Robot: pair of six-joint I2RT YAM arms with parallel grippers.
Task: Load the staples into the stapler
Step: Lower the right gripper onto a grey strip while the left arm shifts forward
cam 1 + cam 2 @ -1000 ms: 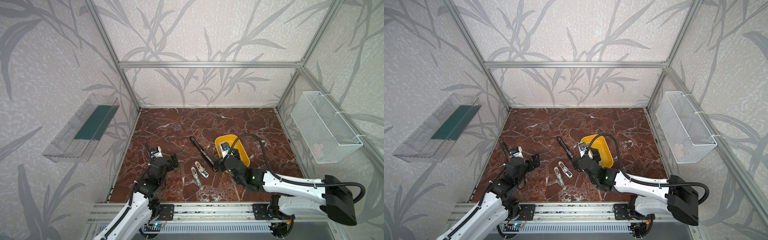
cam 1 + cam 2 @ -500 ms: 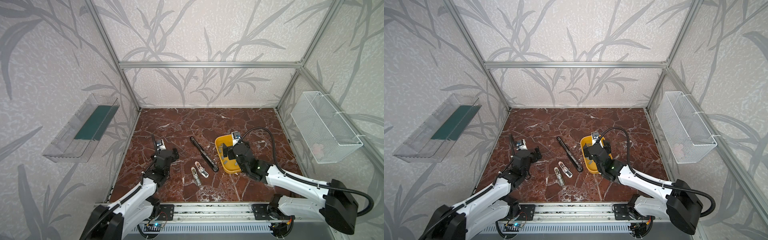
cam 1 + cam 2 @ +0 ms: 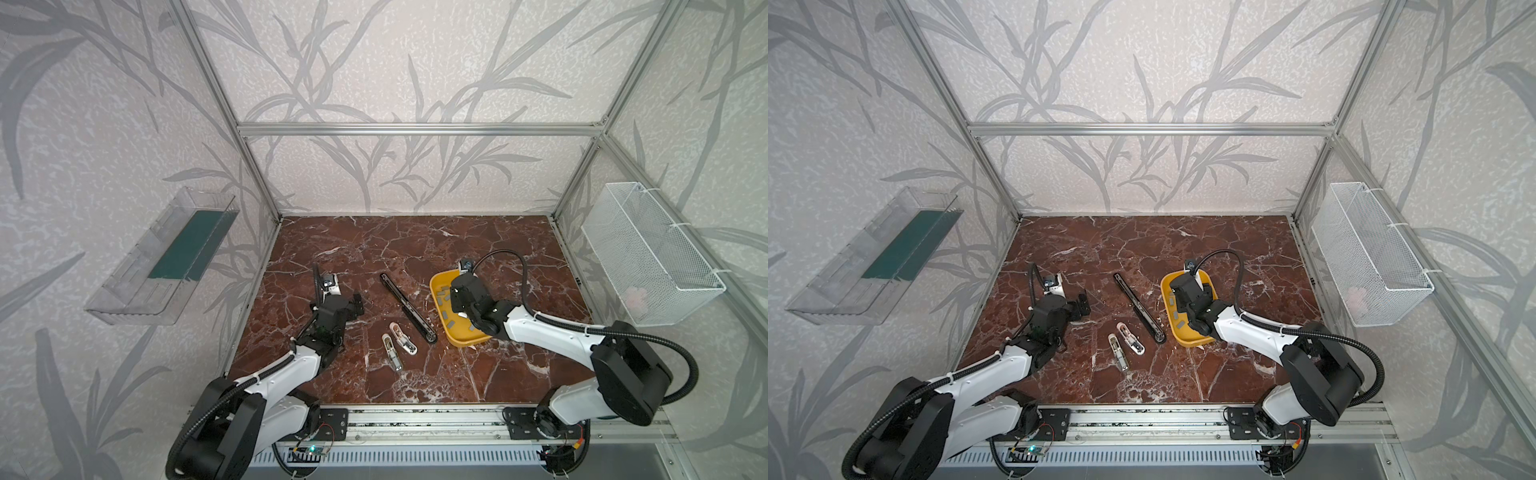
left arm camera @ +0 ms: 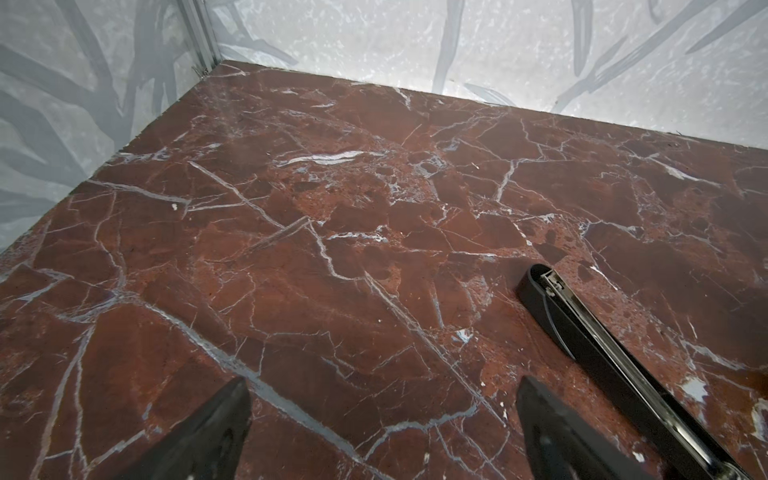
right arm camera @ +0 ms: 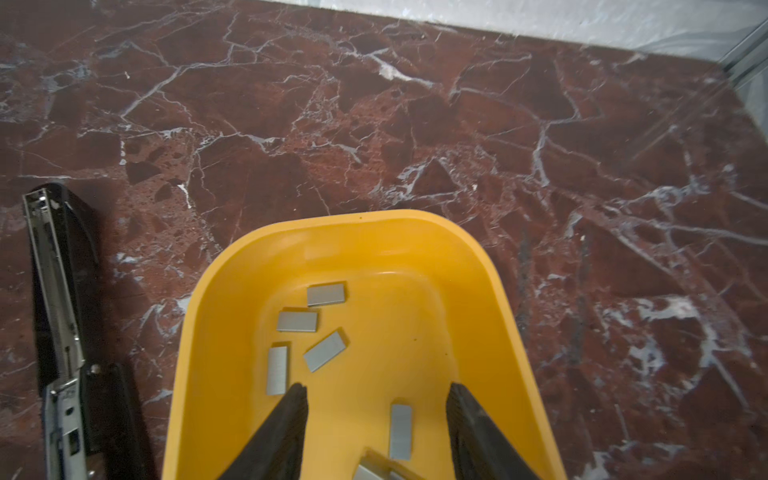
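Hovering over the yellow tray point(image 5: 332, 220), right end effector point(image 5: 377, 388) gapes partway, empty; staples point(image 5: 325, 351) lie between its fingers point(image 5: 282, 436), nearest ones cut off. Left end effector point(image 4: 383, 380) wide, empty.

Marble table point(image 3: 415, 249) — tray point(image 3: 465, 338), stapler point(image 3: 409, 308), mini staplers point(image 3: 403, 340).

Our left gripper point(image 4: 384, 399) hovers low, jaws wide; our right gripper point(image 5: 376, 390) points down, jaws seemingly half-parted.
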